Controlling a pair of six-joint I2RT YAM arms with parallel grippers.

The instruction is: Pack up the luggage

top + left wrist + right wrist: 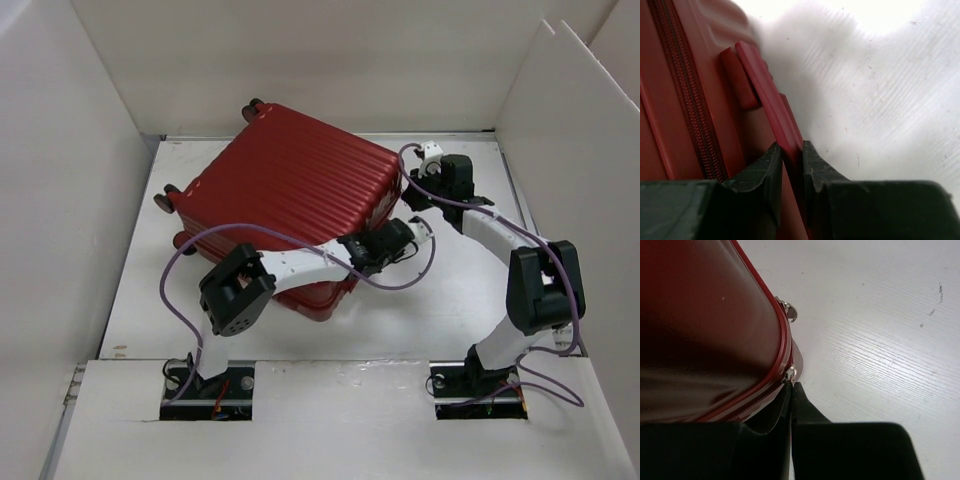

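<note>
on the white table (460, 300), my left gripper (790, 150), arm stretched low, pinches the smooth red side handle (765, 95) of the ribbed hard-shell luggage (290, 185), which lies closed and askew mid-table; my right gripper (791, 387), jaws together, sits at its metal zipper pull (790, 374).

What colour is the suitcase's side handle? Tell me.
The suitcase handle is dark red; the left wrist view shows it best.

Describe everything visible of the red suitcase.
The luggage is a dark red, ribbed hard shell, closed, lying flat and skewed on the white table, black wheels at its far-left end. A red zipper runs along its side. The left tool pinches its side handle; the shut right tool sits at a silver zipper pull on a corner.
</note>
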